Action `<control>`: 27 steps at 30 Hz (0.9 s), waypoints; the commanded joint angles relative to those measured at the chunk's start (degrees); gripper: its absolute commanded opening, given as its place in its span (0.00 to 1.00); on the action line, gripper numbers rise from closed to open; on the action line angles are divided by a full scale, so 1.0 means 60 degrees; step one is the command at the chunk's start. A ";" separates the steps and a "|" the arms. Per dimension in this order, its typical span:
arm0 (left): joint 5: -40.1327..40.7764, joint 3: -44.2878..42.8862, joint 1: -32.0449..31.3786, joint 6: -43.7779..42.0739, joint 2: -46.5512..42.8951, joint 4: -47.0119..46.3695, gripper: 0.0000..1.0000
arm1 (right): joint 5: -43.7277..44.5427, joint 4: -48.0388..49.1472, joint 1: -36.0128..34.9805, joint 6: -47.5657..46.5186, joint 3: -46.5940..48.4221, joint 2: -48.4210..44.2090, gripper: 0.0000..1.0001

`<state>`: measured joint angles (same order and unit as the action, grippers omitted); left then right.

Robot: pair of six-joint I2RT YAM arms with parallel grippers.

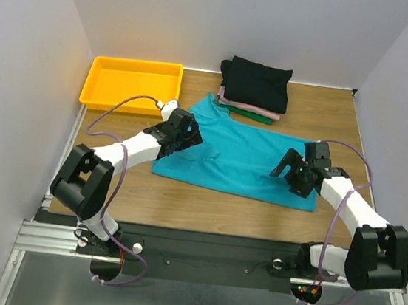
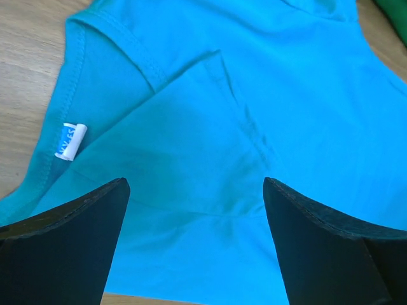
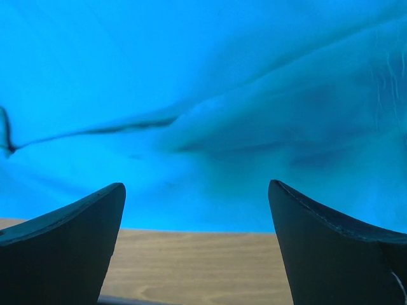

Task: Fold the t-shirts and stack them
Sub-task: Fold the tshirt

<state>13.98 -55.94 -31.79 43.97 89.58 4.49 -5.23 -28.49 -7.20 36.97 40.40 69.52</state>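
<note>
**Both jaws wide and empty, teal shirt spread mid-table**

- the left gripper [image 2: 194, 190] has its jaws fully apart with nothing between them, just teal cloth underneath. I can't tell whether the tips touch the fabric.
- it sits over the left end of the teal t-shirt [image 1: 241, 153]. A stitched hem runs diagonally ahead of the fingers, and one layer is lapped over another there. A white label [image 2: 70, 141] is sewn at the hem, off to the left.
- the right gripper [image 3: 197, 190] is also wide and holds nothing. It is at the shirt's near right corner. The cloth edge lies just behind the tips, with bare wood of the table [image 1: 182, 209] beyond it.
- the teal t-shirt lies mostly flat between the two arms, long side running left to right, with a few creases.
- its far edge reaches the folded stack at the back: black t-shirt [image 1: 257, 81] on top, pink t-shirt [image 1: 222, 95] under it, green t-shirt [image 1: 257, 116] at the bottom.
- the yellow tray [image 1: 137, 63] is in the far left corner, near the shirt but apart from it.
</note>
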 commanded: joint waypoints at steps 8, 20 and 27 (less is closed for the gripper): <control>0.0146 -0.0300 0.0040 -0.0121 0.0801 -0.0573 0.98 | 0.1205 0.2477 0.0043 -0.0025 0.0823 0.1845 1.00; 0.0278 -0.0417 0.0230 -0.0091 0.1169 -0.0514 0.98 | 0.3350 0.2449 0.0043 0.0401 0.1499 0.2098 1.00; 0.0277 -0.0623 0.0230 -0.0165 0.1183 -0.0646 0.98 | 0.1458 0.2346 0.0058 0.0063 0.0504 0.0460 1.00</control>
<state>14.17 -57.78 -30.63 43.70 97.12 2.20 7.38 -15.75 -7.18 38.35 46.35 78.98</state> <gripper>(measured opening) 0.985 0.998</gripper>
